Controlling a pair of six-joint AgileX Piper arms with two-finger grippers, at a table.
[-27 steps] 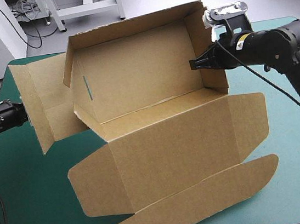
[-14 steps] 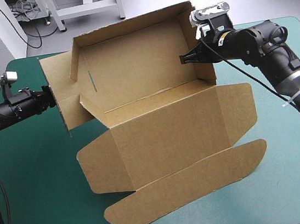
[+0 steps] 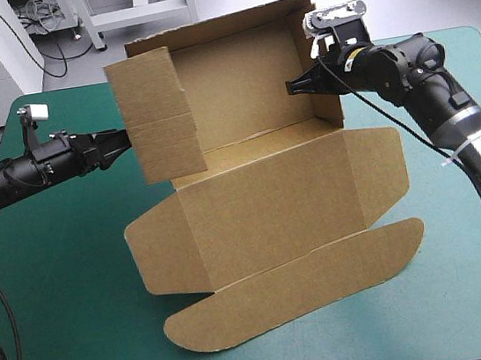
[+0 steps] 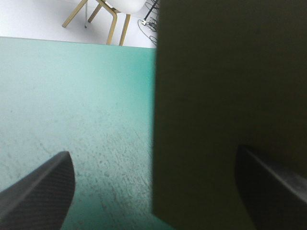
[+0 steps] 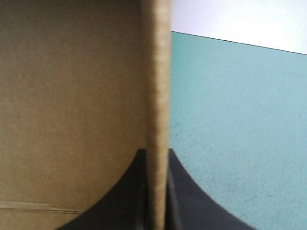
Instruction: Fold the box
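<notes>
The brown box [image 3: 264, 221] lies in the middle of the table with its back wall raised and its lid flat toward the front. My right gripper [image 3: 299, 85] is shut on the upright right side wall [image 3: 324, 62]. In the right wrist view the board's edge [image 5: 157, 96] runs between the fingers of that gripper [image 5: 156, 153]. The left side flap [image 3: 157, 115] stands swung forward. My left gripper [image 3: 122, 144] is at its outer face, open. In the left wrist view the flap [image 4: 225, 110] stands just ahead of the left gripper [image 4: 152, 152], nearer one finger.
The lid's long rounded flap [image 3: 300, 292] reaches toward the table's front edge. Bare teal-green cover [image 3: 59, 284] shows left of the box and along the right side [image 3: 470, 238]. The raised back wall stands near the table's far edge.
The left side flap has swung from lying outward to standing forward beside the back wall. My left arm has moved right, following it. The right gripper keeps its hold on the side wall.
</notes>
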